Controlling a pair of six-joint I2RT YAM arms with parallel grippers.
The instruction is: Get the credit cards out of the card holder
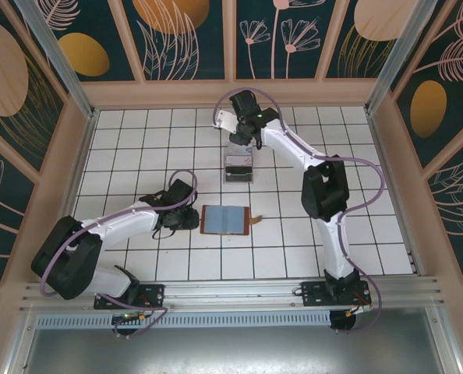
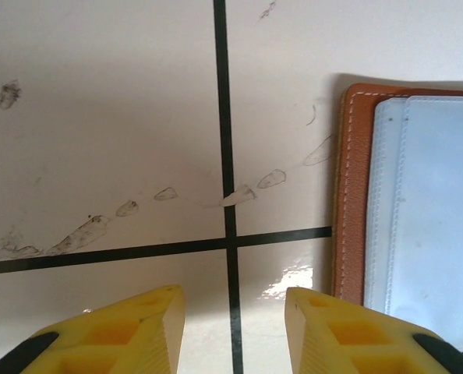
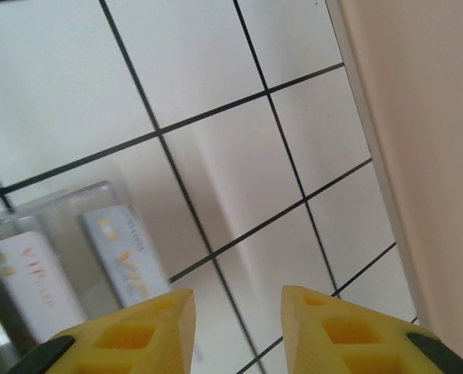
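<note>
Credit cards (image 3: 124, 253), two, in one clear stand (image 3: 37, 209); left gripper (image 2: 233, 327), right gripper (image 3: 238, 327) part-open, empty.

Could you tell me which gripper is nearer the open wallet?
The left gripper, right beside the wallet; the right gripper is farther back, by the clear stand.

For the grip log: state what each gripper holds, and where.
Nothing is held: the left gripper and the right gripper both stand open and empty.
</note>
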